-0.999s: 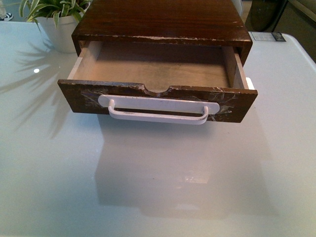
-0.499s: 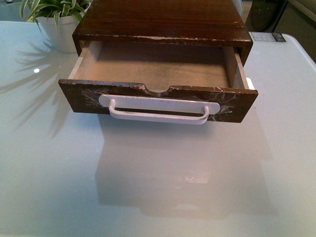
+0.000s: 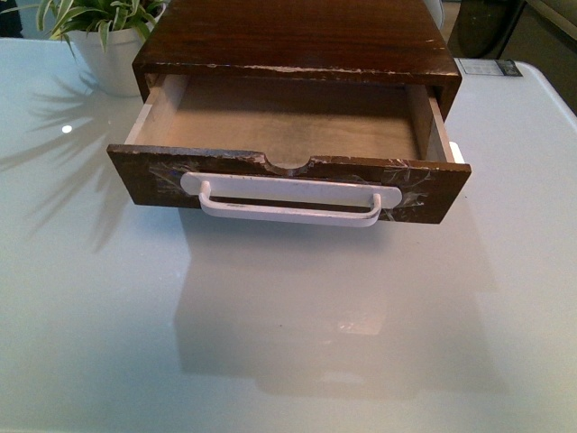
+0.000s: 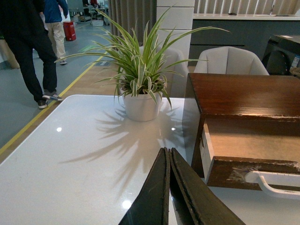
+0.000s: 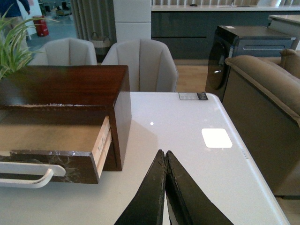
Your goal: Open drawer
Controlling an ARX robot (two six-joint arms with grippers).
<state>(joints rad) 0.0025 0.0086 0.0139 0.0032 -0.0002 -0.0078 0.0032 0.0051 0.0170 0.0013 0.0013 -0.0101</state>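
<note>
The drawer [image 3: 162,180] is dark brown with whitish scuffs and a notched top edge. It stands pulled out of its dark wooden case [image 3: 297,41], showing a pale, empty inside. Its long white bar handle [image 3: 288,206] faces me. No gripper shows in the front view. In the left wrist view my left gripper [image 4: 168,151] is shut and empty, above the table beside the drawer's corner [image 4: 225,171]. In the right wrist view my right gripper [image 5: 164,153] is shut and empty, apart from the drawer [image 5: 51,159] on its other side.
A potted spider plant [image 3: 95,36] stands at the back left beside the case, also in the left wrist view [image 4: 140,89]. The glossy white table [image 3: 288,343] stretches out in front of the drawer. Chairs [image 5: 138,63] and a sofa [image 5: 267,108] stand beyond the table's edges.
</note>
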